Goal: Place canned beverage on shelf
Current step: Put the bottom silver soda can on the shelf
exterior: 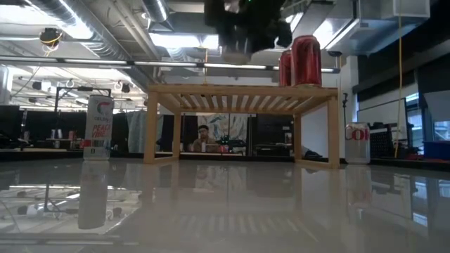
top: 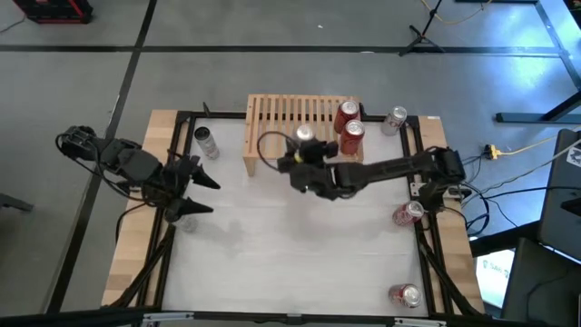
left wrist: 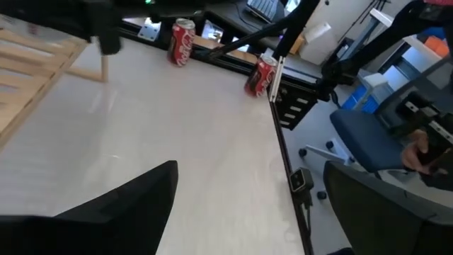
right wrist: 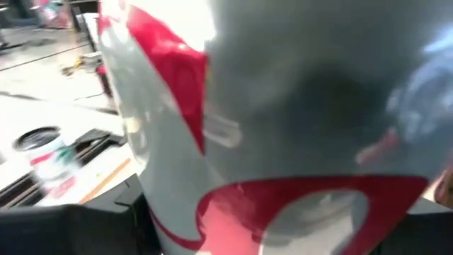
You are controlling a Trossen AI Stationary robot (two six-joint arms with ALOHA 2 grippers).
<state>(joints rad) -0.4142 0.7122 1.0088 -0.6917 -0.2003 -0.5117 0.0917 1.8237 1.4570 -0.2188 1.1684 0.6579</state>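
Observation:
The light-wood shelf [top: 290, 123] stands at the table's far middle and also shows in the low view [exterior: 242, 95]. Two red cans [top: 349, 125] stand on its right end [exterior: 306, 60]. My right gripper [top: 307, 153] is shut on a silver-and-red can [top: 304, 134] over the shelf's near middle; this can fills the right wrist view [right wrist: 269, 127]. In the low view the gripper [exterior: 242, 28] is a dark blurred mass above the shelf top. My left gripper [top: 195, 186] is open and empty over the table's left side [left wrist: 262, 212]. My right gripper holds the silver-and-red can by its side wall [right wrist: 170, 142], between the two fingers. The fingers come about level from the table's right and near side. The can stands upright with its top [top: 304, 133] up, above the slatted top; its lower end is lost in blur.
A silver can [top: 207, 143] [exterior: 98, 126] stands on the table left of the shelf. Another silver can [top: 395, 120] stands right of it [exterior: 357, 143]. Two red cans [top: 408, 213] [top: 406, 295] stand along the right edge. A person sits beyond the table [exterior: 204, 137].

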